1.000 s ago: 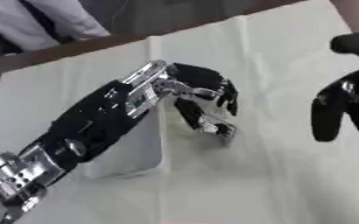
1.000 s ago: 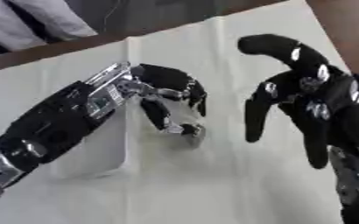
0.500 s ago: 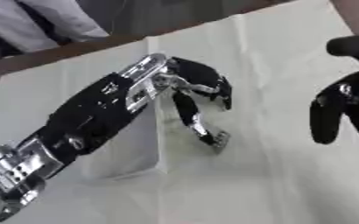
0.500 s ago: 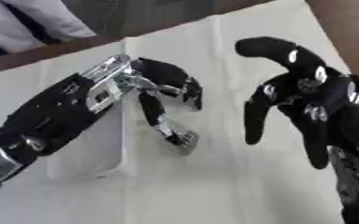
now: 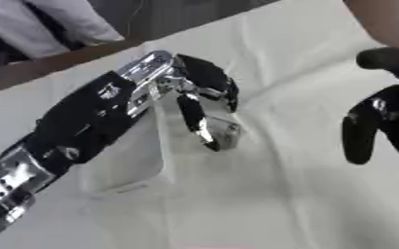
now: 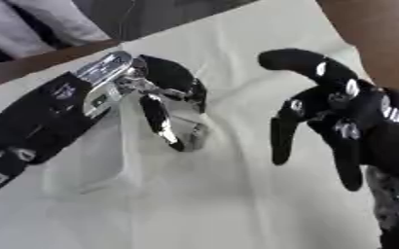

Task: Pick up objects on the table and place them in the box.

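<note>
My left hand (image 5: 205, 85) reaches in from the lower left over the white cloth. Its fingers (image 5: 224, 90) arch forward from the palm, and one long digit points down. That digit's tip touches a small silvery object (image 5: 225, 133) lying on the cloth; the arched fingers stay well above it. A white box (image 5: 126, 158) sits right under my left forearm, partly hidden by it. My right hand (image 6: 339, 121) hangs open at the right, fingers pointing down, apart from the object and holding nothing.
The white cloth (image 5: 262, 204) covers the table, with its far edge running along the top left. A person's grey sleeve (image 5: 49, 24) shows beyond that edge. A brown shape (image 6: 365, 34) fills the top right corner.
My left hand has straightened one digit down toward the silvery object and shifted slightly left. The right hand has hardly moved.
</note>
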Robot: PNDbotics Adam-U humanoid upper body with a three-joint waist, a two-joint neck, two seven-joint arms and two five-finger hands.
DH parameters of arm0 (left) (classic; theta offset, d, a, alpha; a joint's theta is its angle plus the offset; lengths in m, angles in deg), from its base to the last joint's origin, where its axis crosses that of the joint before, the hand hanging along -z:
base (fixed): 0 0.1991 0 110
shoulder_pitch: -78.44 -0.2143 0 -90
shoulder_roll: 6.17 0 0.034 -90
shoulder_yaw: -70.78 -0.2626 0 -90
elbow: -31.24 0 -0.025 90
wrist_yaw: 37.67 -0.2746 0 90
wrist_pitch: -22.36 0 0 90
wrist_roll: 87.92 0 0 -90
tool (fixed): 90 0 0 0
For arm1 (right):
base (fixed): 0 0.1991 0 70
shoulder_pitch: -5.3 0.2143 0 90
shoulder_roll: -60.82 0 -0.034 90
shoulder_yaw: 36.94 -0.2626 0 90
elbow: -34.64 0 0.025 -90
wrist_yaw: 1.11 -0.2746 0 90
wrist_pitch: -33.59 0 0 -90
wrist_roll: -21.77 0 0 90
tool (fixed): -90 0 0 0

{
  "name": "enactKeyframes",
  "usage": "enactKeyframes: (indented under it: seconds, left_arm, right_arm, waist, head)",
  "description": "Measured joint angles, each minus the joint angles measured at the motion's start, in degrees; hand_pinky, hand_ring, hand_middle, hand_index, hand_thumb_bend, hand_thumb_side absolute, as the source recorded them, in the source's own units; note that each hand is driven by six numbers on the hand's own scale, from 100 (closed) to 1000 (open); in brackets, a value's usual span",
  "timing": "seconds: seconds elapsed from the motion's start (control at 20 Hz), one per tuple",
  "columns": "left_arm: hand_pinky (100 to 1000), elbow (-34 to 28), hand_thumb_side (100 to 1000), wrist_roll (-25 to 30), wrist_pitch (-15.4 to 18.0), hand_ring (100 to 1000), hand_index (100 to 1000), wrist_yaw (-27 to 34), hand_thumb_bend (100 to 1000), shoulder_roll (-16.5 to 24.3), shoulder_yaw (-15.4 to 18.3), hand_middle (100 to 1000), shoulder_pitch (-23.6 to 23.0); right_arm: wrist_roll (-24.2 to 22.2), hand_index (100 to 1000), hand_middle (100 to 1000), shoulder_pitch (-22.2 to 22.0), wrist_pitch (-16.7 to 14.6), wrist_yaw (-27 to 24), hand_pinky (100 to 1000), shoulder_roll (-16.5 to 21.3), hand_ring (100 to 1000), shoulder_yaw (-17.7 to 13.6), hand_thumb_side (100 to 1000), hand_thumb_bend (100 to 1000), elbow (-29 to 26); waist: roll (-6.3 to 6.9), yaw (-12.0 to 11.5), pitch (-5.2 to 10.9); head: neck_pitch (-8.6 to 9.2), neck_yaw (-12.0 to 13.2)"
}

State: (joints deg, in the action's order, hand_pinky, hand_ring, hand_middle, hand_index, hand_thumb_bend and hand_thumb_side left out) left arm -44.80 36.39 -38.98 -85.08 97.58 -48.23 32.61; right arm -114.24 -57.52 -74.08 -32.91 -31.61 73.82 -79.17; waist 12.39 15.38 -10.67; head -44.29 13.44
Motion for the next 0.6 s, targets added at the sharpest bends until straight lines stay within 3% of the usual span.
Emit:
enactKeyframes:
  seconds: [0.3, 0.35, 0.4, 0.45, 0.6]
  left_arm:
    - [555, -2.8, 804, 0.4, -0.4, 615, 778, 2.2, 513, 1.7, 0.0, 679, -0.6]
    - [491, -3.3, 733, 0.5, -0.5, 566, 721, 2.7, 410, 1.7, 0.0, 627, -1.0]
    - [497, -4.0, 745, 0.7, -0.7, 571, 726, 3.1, 419, 1.7, 0.3, 631, -1.4]
    - [440, -4.7, 657, 0.8, -0.8, 528, 679, 3.4, 338, 1.7, 0.7, 591, -1.8]
    - [413, -6.3, 642, 0.8, -0.8, 511, 663, 3.2, 283, 1.2, 1.8, 570, -3.6]
  right_arm:
    - [0.0, 252, 970, 0.0, 0.0, 0.0, 383, 0.0, 490, 0.0, 883, 100, 0.0]
    - [0.0, 248, 971, 0.0, 0.0, 0.0, 383, 0.0, 489, 0.0, 883, 100, 0.0]
    - [0.0, 249, 971, 0.0, 0.0, 0.0, 383, 0.0, 489, 0.0, 883, 100, 0.0]
    - [0.0, 241, 971, 0.0, 0.0, 0.0, 383, 0.0, 488, 0.0, 884, 100, 0.0]
    - [0.0, 232, 973, 0.1, 0.0, 0.0, 382, 0.0, 487, 0.0, 883, 100, 0.0]
  waist:
    - [-0.01, -0.1, 0.0]
    - [-0.01, -0.1, -0.03]
    - [-0.02, 0.0, -0.16]
    - [-0.02, 0.1, -0.4]
    - [-0.04, 0.4, -0.9]
  head:
    - [0.0, -0.3]
    - [0.0, -0.3]
    - [0.0, -0.3]
    - [0.0, -0.3]
    - [0.0, -0.3]
